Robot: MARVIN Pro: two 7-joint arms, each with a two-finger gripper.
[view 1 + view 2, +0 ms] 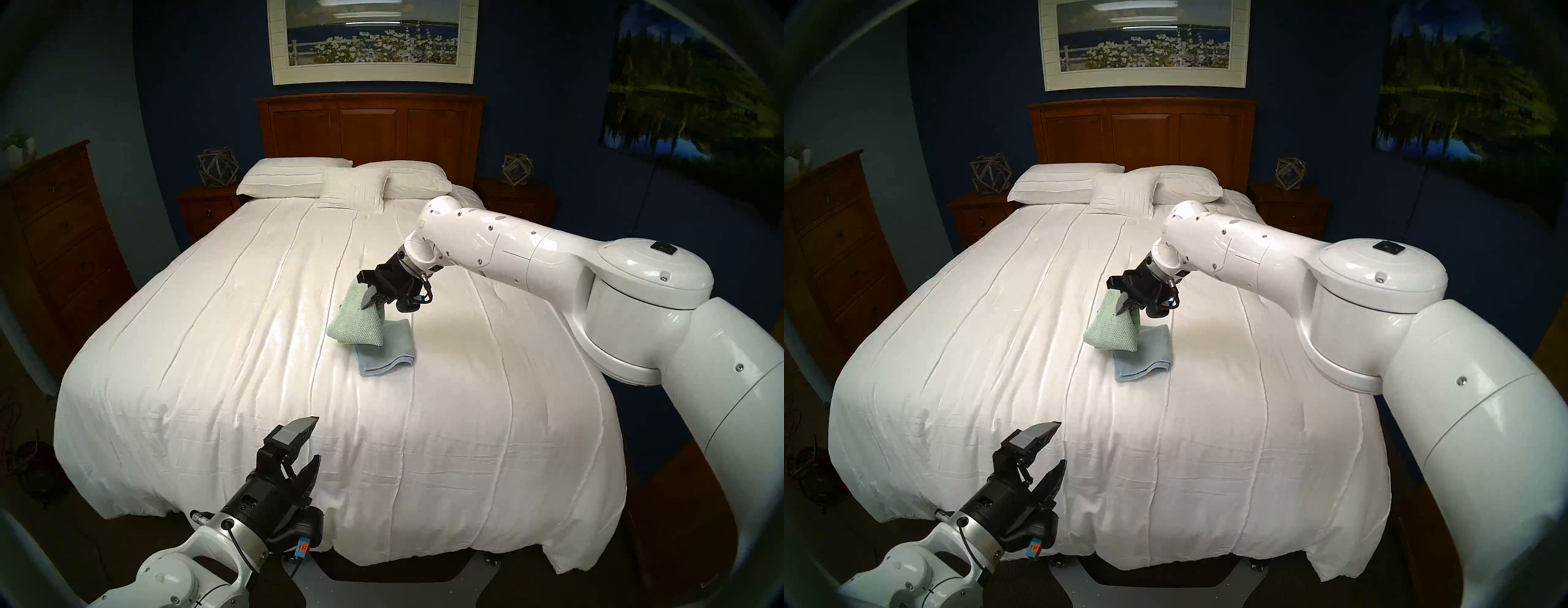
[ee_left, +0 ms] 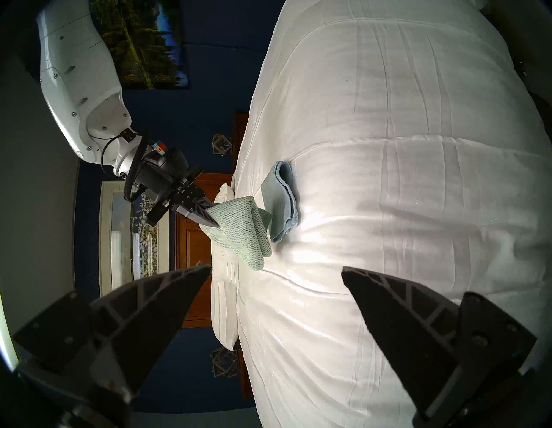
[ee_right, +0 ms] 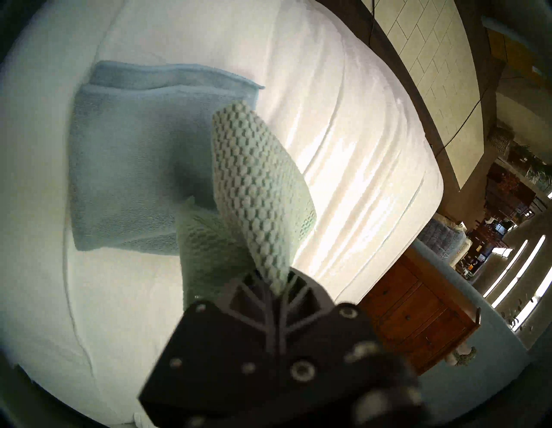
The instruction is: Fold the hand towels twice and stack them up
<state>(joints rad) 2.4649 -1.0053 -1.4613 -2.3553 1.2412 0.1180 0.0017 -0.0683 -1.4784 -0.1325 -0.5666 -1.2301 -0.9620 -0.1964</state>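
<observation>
Mint-green waffle weave, folded into a thick bundle: green towel (image 1: 355, 320), hanging from the right gripper (image 1: 370, 302) over the middle of the bed (image 1: 220, 339). Jaws clamped together on its upper edge, cloth bunched between the dark fingers (image 3: 268, 302). Lower corners drooping above and partly in front of the blue towel (image 1: 388, 350) in the head views; touching or just clear of it, cannot tell. From the right wrist, waffle folds (image 3: 257, 191) dangling over the blue towel's (image 3: 134, 167) near side.

Smooth light blue, folded, lying flat on the white bedspread (image 1: 1208, 424), layered edges visible along the near side (image 1: 1144, 367). In the left wrist view, blue towel (image 2: 280, 203) resting on the bed's surface with the green towel (image 2: 239, 233) held beside it by the right gripper (image 2: 209, 219).

Right arm (image 1: 530, 250) reaching in from the right side, wrist angled downward and to the left.

Left gripper (image 1: 312, 441) low at the foot of the bed, well apart from both towels, jaws wide apart and empty, fingers (image 2: 155, 310) spread at the bottom corners of its own camera view.

White pillows (image 1: 322, 180) against the wooden headboard (image 1: 369, 123) at the far end.
</observation>
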